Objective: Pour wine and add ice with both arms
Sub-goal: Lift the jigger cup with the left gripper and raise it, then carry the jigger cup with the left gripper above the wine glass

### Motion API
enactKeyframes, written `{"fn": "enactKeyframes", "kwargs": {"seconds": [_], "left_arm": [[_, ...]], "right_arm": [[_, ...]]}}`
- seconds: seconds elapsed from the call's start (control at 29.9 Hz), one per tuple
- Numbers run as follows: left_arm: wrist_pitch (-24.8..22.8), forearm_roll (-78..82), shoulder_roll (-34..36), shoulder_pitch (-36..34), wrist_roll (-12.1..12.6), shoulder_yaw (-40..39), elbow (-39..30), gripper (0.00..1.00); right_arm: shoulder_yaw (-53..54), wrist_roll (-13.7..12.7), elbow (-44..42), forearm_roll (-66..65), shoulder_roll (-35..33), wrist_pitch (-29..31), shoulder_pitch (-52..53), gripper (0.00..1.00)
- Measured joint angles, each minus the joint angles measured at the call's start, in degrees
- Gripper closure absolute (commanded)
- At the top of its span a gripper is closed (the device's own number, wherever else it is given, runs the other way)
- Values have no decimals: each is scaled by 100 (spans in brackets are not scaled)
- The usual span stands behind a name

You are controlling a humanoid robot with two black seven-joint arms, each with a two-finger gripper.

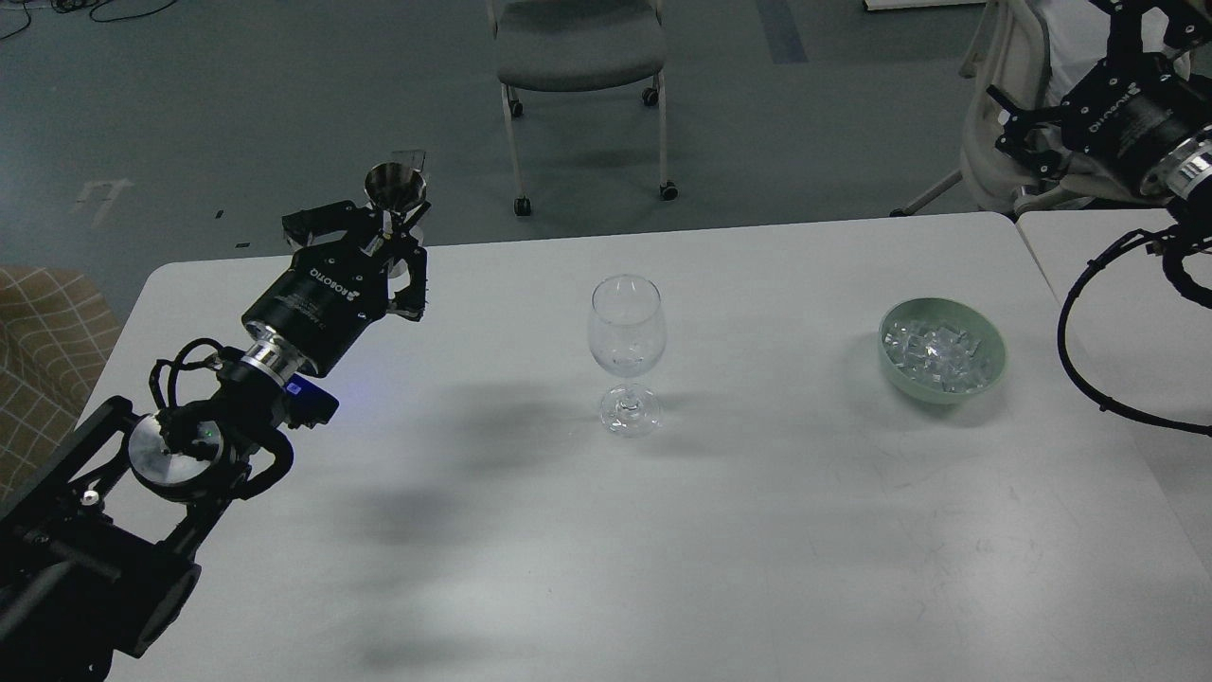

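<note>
My left gripper (388,227) is shut on the stem of a small metal cup (395,183) and holds it upright above the table's far left edge. A clear wine glass (625,336) stands upright mid-table, well to the right of that gripper. I cannot make out any wine in the cup or the glass. A green bowl (985,374) at the right holds the ice (937,352), many small clear cubes. My right gripper (1051,85) is raised at the top right, beyond the table's far edge and above the bowl's side. Its fingers are spread wide open.
The white table (663,530) meets a second table (1117,256) at the right. A grey wheeled chair (578,47) stands beyond the far edge. A person in white sits on a chair (1004,142) at the top right, behind my right gripper.
</note>
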Motion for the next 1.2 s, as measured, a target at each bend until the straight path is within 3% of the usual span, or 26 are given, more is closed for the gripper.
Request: {"fn": "enactKeyframes", "kwargs": {"seconds": [0.23, 1.0, 1.2], "left_arm": [[25, 1, 29, -129, 73, 113, 105, 99], [148, -42, 151, -652, 101, 667, 57, 99], [273, -21, 75, -866, 350, 873, 52, 99]], "right_arm": [[46, -22, -659, 22, 506, -34, 549, 0], [123, 0, -783, 26, 777, 0, 406, 0], [110, 0, -789, 26, 704, 2, 332, 0]]}}
